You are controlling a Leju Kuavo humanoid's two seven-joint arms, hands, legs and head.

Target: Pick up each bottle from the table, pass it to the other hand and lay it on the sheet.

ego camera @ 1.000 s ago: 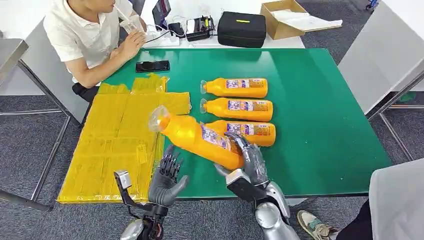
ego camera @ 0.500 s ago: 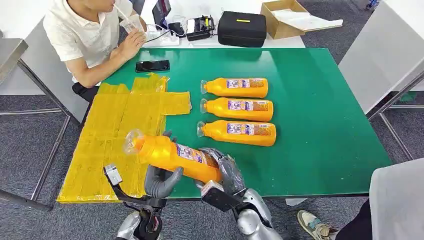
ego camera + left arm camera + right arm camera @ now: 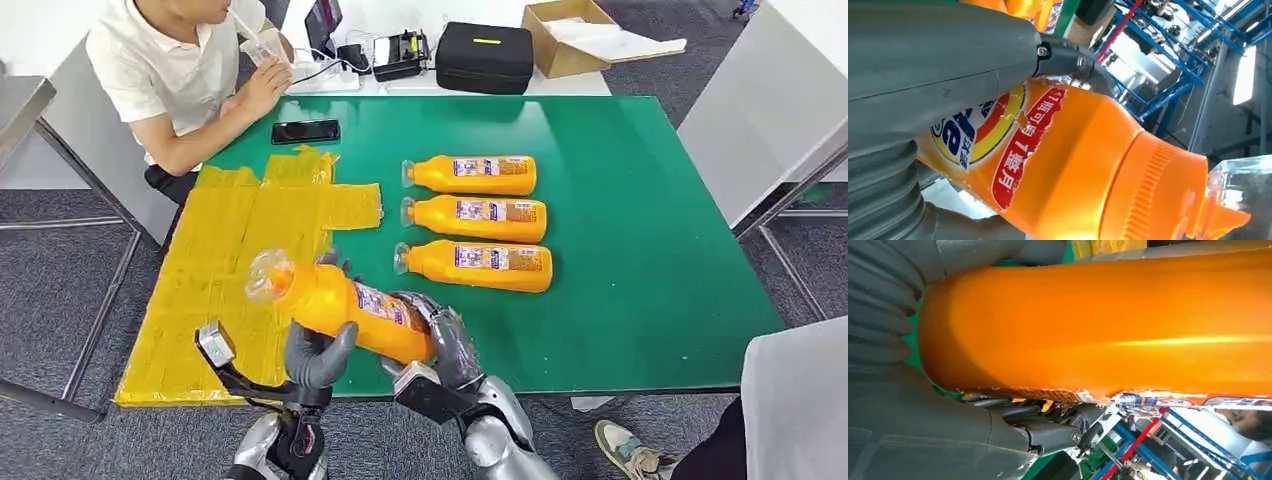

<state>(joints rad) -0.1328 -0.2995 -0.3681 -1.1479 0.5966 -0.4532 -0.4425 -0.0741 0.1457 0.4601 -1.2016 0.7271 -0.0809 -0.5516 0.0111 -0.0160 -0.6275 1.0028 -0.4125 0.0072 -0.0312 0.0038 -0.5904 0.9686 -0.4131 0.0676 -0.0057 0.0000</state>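
Note:
An orange bottle (image 3: 340,305) with a clear cap is held tilted above the table's near edge, cap pointing left over the yellow sheet (image 3: 230,250). My right hand (image 3: 447,345) grips its base end. My left hand (image 3: 318,352) wraps around its middle from below, thumb over the front. The left wrist view shows the bottle (image 3: 1088,165) with its label under my left hand (image 3: 923,75). In the right wrist view, my right hand (image 3: 888,390) clasps the bottle (image 3: 1098,325). Three more orange bottles (image 3: 475,217) lie in a row on the green table (image 3: 640,250), caps to the left.
A person (image 3: 170,70) sits at the far left corner holding a cup. A black phone (image 3: 305,132) lies near the sheet's far end. A black case (image 3: 484,58) and a cardboard box (image 3: 570,35) stand beyond the table. Another person's clothing (image 3: 795,400) shows at the right.
My right hand carried the bottle left and nearer, away from the row. My left hand, open a second ago, has closed around the bottle's middle.

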